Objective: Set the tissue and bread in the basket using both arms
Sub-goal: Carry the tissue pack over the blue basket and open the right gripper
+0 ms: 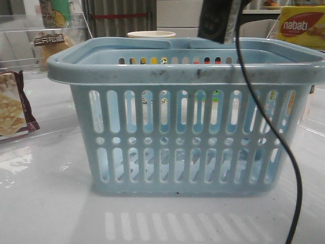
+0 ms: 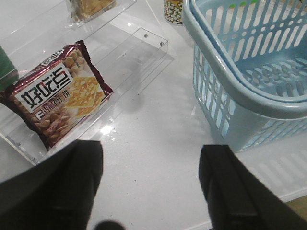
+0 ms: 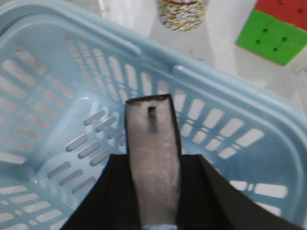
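Note:
The light-blue basket (image 1: 193, 147) stands mid-table, close to the front camera. My right gripper (image 3: 153, 167) is shut on the tissue (image 3: 152, 139), a dark pack with a pale greyish face. It hangs above the basket's open inside (image 3: 72, 120), and the front view shows the tissue (image 1: 216, 20) over the far rim. The bread (image 1: 49, 44), golden under a dark label with white characters, lies on a clear shelf at the back left. My left gripper (image 2: 151, 158) hovers open over bare table, left of the basket (image 2: 240, 81), nothing between its fingers.
A maroon-edged cracker packet (image 2: 60, 98) lies on a clear acrylic shelf (image 2: 139, 52) on the left. A patterned cup (image 3: 182, 10) stands behind the basket, a green cube (image 3: 273, 36) beside it. A yellow Nabati box (image 1: 302, 25) is back right. A black cable (image 1: 284, 152) hangs before the basket.

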`<state>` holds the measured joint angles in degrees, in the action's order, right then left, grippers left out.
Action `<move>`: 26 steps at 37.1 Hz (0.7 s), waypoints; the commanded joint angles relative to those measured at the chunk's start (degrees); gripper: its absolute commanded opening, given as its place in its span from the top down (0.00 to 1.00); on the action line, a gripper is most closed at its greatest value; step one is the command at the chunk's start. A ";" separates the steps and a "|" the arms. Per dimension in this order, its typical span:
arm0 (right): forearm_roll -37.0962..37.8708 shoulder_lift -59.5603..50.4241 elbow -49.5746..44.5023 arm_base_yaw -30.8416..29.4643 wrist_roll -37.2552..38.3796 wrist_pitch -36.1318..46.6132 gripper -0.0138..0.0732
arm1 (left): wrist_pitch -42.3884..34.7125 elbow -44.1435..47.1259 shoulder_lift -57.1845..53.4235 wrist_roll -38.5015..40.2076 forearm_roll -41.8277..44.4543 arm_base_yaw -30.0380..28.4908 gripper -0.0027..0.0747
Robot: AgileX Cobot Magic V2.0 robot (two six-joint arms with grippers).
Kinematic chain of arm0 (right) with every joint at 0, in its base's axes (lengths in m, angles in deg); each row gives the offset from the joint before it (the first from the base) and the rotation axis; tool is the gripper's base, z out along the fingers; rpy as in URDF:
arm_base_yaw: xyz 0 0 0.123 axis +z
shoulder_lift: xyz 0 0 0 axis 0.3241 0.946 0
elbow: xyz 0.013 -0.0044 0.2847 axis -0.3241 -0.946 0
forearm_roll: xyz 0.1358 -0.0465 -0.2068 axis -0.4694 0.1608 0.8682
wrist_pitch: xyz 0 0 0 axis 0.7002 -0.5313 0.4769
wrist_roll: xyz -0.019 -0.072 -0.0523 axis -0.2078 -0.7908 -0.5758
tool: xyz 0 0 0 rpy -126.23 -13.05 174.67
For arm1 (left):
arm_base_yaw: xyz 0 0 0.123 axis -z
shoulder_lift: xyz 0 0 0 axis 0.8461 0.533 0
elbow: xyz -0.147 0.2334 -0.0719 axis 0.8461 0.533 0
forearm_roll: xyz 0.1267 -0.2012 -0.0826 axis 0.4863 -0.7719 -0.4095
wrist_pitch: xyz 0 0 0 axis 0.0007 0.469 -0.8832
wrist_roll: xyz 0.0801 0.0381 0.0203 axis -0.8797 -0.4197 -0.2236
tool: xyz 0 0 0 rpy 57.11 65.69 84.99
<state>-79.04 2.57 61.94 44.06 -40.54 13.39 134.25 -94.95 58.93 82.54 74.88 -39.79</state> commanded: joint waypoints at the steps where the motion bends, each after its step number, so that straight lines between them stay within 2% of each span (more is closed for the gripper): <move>1: 0.16 -0.88 1.00 1.98 -0.15 3.23 0.66 | -4.44 -1.71 0.32 -0.15 -0.28 0.48 0.33; 3: 0.16 0.18 1.00 2.30 -0.15 3.18 0.58 | -4.44 -1.71 0.32 -0.15 -0.28 0.48 0.33; 7: 0.16 1.35 1.00 2.35 -0.15 4.33 0.32 | -4.44 -1.71 0.32 -0.15 -0.28 0.48 0.33; 10: 0.23 1.14 1.00 2.35 -0.15 6.01 0.20 | -4.44 -1.71 0.32 -0.15 -0.28 0.48 0.33; 19: 2.84 -4.90 -0.44 2.37 -0.81 5.51 0.18 | -4.44 -1.71 0.32 -0.15 -0.28 0.48 0.33; 26: 5.05 -14.82 -7.54 2.37 -0.88 6.83 0.18 | -4.44 -1.71 0.32 -0.15 -0.28 0.48 0.33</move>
<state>-75.37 -5.80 55.77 46.48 -40.65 16.26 134.25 -94.95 58.93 82.54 74.88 -39.79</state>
